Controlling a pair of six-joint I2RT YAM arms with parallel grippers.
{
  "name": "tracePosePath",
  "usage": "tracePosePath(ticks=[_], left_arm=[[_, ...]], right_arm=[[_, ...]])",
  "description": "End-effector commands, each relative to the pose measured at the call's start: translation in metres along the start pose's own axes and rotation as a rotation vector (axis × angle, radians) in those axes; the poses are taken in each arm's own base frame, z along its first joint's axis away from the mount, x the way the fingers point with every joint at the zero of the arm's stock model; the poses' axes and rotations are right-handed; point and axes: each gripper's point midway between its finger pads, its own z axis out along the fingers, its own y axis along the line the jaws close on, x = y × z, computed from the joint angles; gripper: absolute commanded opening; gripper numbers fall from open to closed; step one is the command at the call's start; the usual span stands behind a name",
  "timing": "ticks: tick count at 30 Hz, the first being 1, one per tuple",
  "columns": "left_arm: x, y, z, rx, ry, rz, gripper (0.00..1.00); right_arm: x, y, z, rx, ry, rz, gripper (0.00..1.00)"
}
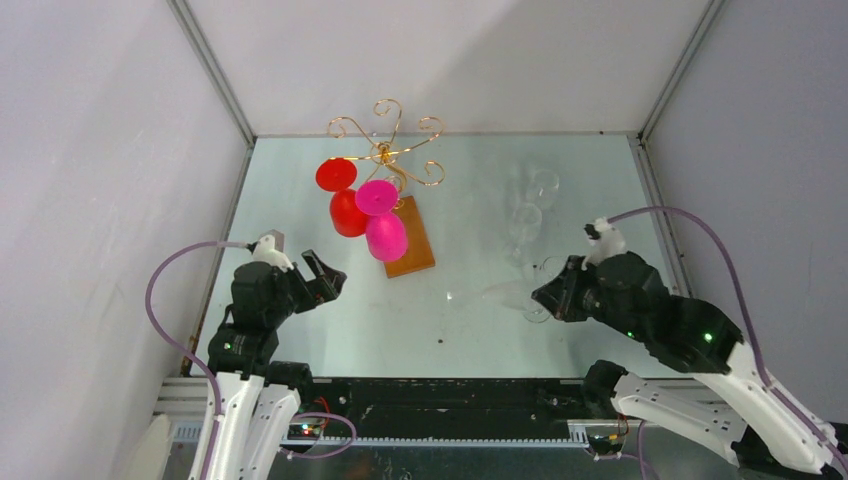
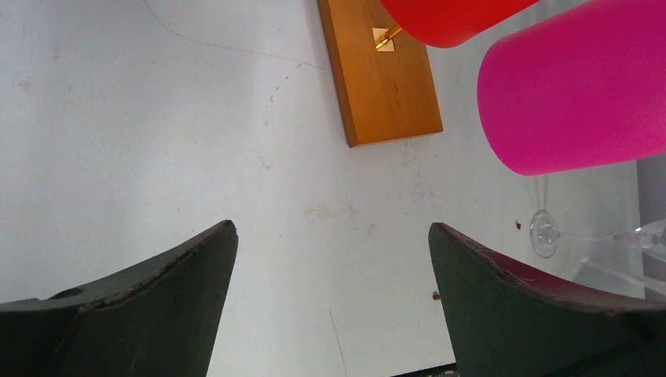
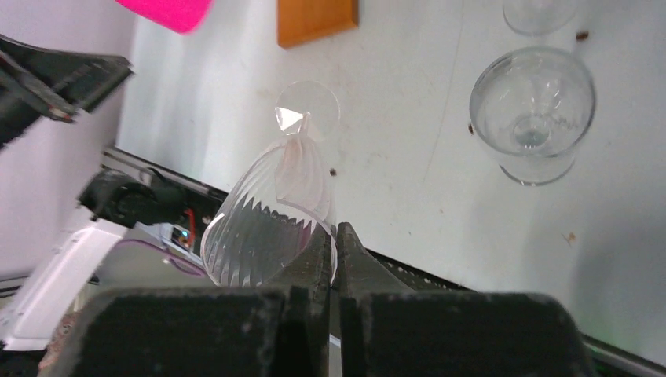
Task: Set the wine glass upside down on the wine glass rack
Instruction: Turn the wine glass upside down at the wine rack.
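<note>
The right hand (image 3: 336, 239) is clenched on the rim of the clear wine glass (image 3: 271, 212), pinching the thin wall of the ribbed bowl between its fingers. The glass is held on its side above the right of the tabletop (image 1: 460, 200), its foot pointing left towards the other arm. It is lifted well clear of the surface. The wine glass rack (image 1: 385, 150) stands well apart at the far left-centre on its wooden base (image 1: 412, 245). A red glass (image 1: 345, 212) and a magenta glass (image 1: 385, 235) hang from it upside down. The left hand (image 1: 327, 278) is released, fingers spread wide over bare tabletop near the base. An upright clear glass (image 3: 534, 110) stands beyond the right hand.
</note>
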Motion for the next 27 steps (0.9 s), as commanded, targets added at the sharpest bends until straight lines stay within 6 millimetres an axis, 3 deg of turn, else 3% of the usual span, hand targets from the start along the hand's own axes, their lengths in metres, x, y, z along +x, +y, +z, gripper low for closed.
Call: tracePosePath(ticks=[1,12,19,23,27], left_arm=[[-0.012,-0.007,-0.006,0.024,-0.044,0.027,0.98],[-0.031,-0.018,-0.025,0.034,-0.093,0.047,0.98],[-0.064,-0.048,-0.055,0.114,-0.159,0.092,0.98],[-0.073,-0.079,-0.067,0.247,-0.158,0.085,0.98],[-0.094,-0.098,-0.093,0.307,-0.243,0.067,0.98]], right_arm=[[-0.034,0.008,-0.017,-0.071,-0.184,0.013,0.00],[-0.061,0.034,-0.048,-0.304,-0.404,-0.058,0.00],[-0.086,0.051,-0.077,-0.408,-0.567,-0.165,0.00],[-0.102,0.061,-0.096,-0.460,-0.675,-0.233,0.00],[-0.114,0.073,-0.109,-0.497,-0.765,-0.352,0.00]])
